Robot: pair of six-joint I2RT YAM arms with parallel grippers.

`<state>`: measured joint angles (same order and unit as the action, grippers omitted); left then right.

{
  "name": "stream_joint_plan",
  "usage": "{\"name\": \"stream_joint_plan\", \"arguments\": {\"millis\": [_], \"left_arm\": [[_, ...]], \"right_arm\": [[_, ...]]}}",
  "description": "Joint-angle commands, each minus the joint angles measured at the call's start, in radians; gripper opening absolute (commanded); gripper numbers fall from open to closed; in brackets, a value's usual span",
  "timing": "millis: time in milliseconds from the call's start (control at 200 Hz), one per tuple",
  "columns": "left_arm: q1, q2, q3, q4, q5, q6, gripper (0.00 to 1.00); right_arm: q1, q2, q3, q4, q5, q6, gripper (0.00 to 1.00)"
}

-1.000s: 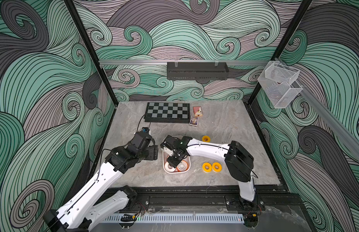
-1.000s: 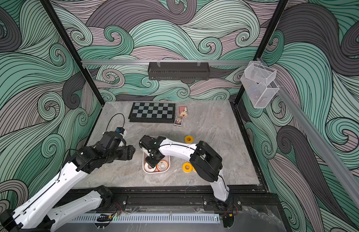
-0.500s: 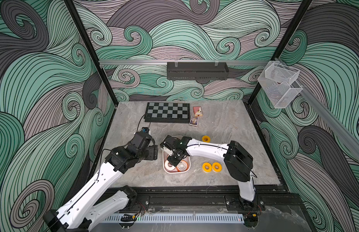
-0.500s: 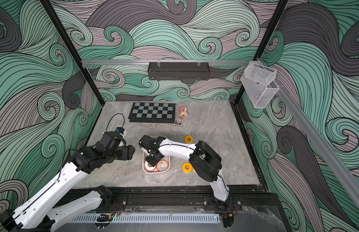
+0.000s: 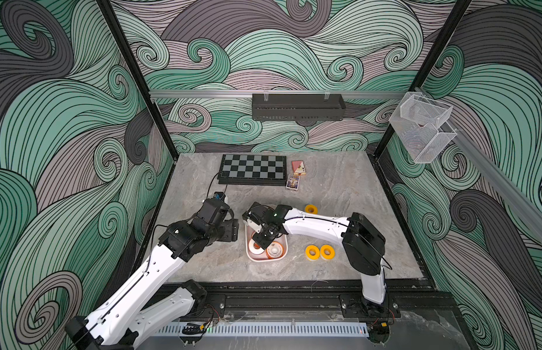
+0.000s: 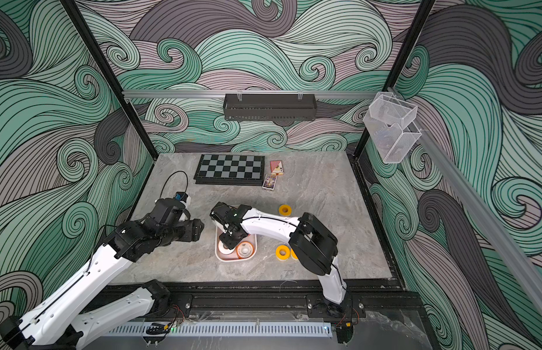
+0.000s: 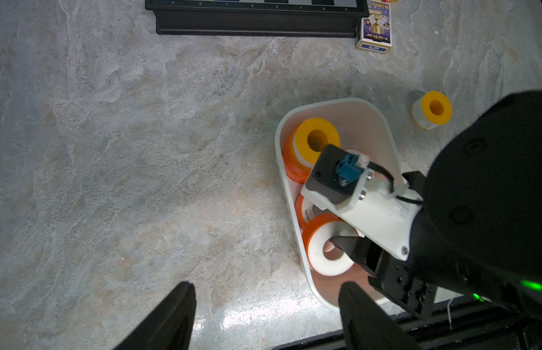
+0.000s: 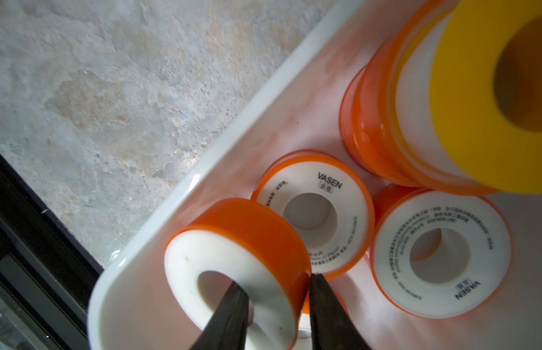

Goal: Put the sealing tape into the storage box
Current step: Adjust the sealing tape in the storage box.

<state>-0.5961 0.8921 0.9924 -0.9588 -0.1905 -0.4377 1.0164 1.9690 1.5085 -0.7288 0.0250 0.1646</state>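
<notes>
Robot lab cell, swirl-printed walls [image 5: 263, 45], aluminium rail [image 5: 203, 93], marble tabletop [image 5: 339, 188].

Yellow roll [image 8: 491, 91] — blurred, edge-cut

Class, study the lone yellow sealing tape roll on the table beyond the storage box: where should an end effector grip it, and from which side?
Grip the lone yellow roll by its wall, one jaw in the hole and one outside, coming from above. It seems to lie flat, hole up, with bare table around it, so a straight descent looks safest.
</notes>
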Motion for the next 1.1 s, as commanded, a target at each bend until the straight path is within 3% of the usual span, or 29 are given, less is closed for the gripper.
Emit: {"name": "stream_joint_plan", "arguments": {"millis": [0, 430, 630, 931, 1096], "left_arm": [[-0.005, -0.005, 0.004, -0.021, -0.003, -0.004, 0.78], [-0.006, -0.002, 0.0, -0.018, 0.002, -0.002, 0.78], [-0.007, -0.002, 0.002, -0.018, 0.002, -0.001, 0.78], [-0.007, -0.008, 0.0, -0.018, 0.003, -0.002, 0.78], [-0.007, -0.01, -0.001, -0.018, 0.002, -0.001, 0.79]], "right_arm": [[-0.024, -0.058, -0.012, -0.001, -0.028, 0.013, 0.36], [-0.215, -0.027, 0.0, -0.007, -0.107, 0.032, 0.35], [-0.191, -0.054, 0.001, -0.007, -0.154, -0.011, 0.42], [-0.131, -0.094, -0.054, -0.003, -0.168, -0.063, 0.66], [-0.108, -0.134, -0.114, -0.006, -0.142, -0.091, 0.64]]}}
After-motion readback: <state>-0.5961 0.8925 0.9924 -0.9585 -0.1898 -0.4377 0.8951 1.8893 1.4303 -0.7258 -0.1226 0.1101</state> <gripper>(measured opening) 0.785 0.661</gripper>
